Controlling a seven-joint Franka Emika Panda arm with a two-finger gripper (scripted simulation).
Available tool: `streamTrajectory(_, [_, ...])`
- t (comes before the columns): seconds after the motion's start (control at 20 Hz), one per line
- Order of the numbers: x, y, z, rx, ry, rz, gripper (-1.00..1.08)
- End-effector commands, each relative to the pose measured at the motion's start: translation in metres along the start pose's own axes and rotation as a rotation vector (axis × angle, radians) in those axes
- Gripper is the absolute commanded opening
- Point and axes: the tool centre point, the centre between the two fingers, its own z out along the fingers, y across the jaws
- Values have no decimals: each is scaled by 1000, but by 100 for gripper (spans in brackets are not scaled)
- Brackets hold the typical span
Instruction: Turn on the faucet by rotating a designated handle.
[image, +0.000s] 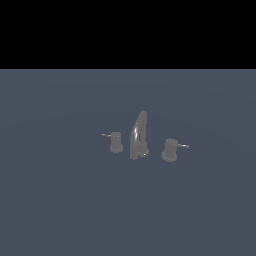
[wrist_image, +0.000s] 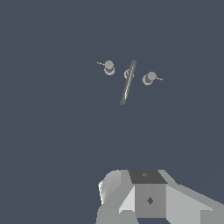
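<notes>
On the bare slate-blue floor (image: 60, 200), the handle (image: 170, 149) sits at the exterior view's right of the spout (image: 139, 134), well apart from our gripper (wrist_image: 131, 197), whose spread we cannot tell, so we risk grabbing the smaller knob (image: 116, 142).

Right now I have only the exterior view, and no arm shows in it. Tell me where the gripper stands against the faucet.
Observer: The wrist view shows the gripper, body only, well apart from the faucet and touching nothing.
Operator: Report the jaws.
Observer: Cannot tell; the fingertips lie outside the picture.
Operator: Describe the handle from above.
Observer: Seen from above, the spout is a thin bar reaching far past the handle, with a gap between them.
</notes>
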Motion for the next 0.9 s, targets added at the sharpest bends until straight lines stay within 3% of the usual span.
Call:
streamTrajectory(0.0, [0,0,0,0,0,0,-100])
streamTrajectory(0.45, [10,-2,14,-1,0,58,-100])
streamTrajectory(0.85, [37,-6,49,-2,0,208,-100])
